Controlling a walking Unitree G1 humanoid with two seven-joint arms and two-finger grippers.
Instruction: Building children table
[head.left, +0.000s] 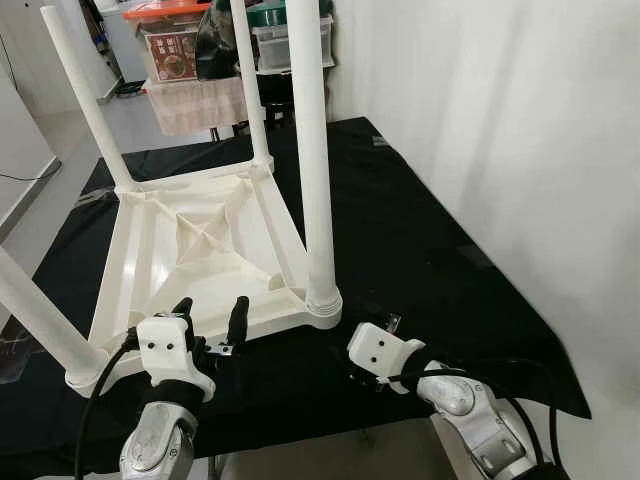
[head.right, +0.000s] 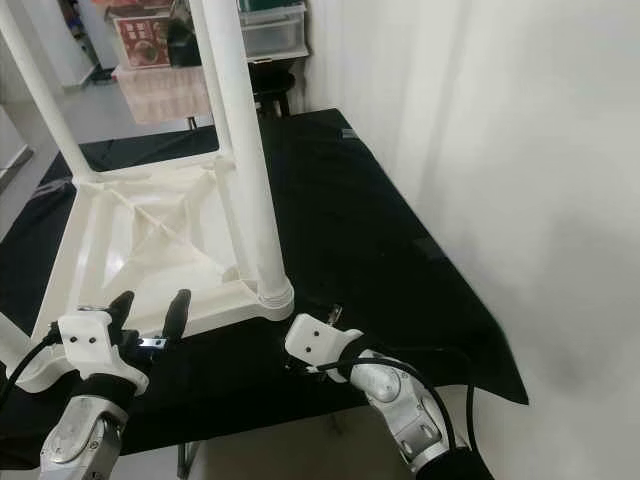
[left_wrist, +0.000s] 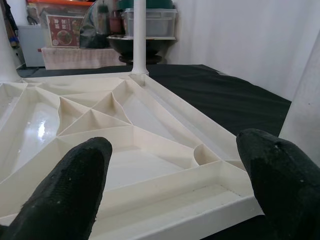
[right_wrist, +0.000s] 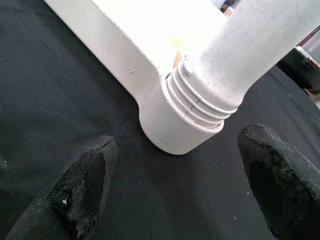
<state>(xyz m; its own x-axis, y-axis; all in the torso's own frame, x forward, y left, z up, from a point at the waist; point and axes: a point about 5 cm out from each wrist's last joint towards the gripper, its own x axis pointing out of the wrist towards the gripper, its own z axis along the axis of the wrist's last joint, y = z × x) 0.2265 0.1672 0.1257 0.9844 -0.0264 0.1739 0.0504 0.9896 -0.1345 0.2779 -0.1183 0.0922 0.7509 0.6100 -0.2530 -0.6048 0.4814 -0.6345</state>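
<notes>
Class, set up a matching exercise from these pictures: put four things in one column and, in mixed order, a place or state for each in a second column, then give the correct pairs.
Column A
1. white table
2. nearest screwed-in leg
3. left tool
4. black cloth

Column B
a. open, fingers at the table's near edge
b. spread under everything
c. upside down, legs pointing up
d. standing in the corner socket by the right tool

Pairs: 1-c, 2-d, 3-a, 4-b

white table upside down, legs up
</notes>
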